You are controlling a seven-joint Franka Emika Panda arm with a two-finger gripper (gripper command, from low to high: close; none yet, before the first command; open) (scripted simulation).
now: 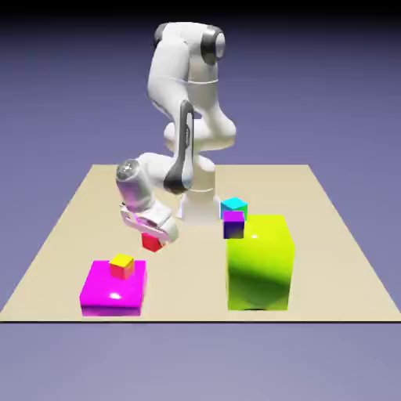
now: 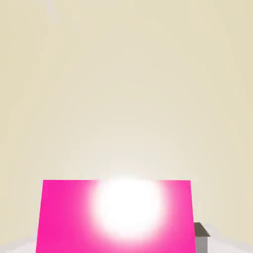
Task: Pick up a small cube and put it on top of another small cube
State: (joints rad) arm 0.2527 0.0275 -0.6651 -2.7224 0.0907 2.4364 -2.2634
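Note:
The small cube (image 1: 152, 243), red all over, sits low at the table between the fingers of my gripper (image 1: 154, 235), which is shut on it. In the hand view the same small cube (image 2: 116, 217) fills the bottom of the picture, pinkish red with a bright glare spot. Only the right fingertip (image 2: 201, 236) shows beside it; the left one is hidden. Another small cube (image 1: 121, 266), yellow on top with red sides, stands on the magenta slab (image 1: 110, 294), toward the exterior view's lower left of my gripper.
A tall lime block (image 1: 260, 262) stands to the exterior view's right. On top of it, at the left edge, is a small purple cube (image 1: 233, 224), and behind the block is a cyan cube (image 1: 233, 207), close to the robot's base. Beige table (image 2: 123, 89) fills the rest of the hand view.

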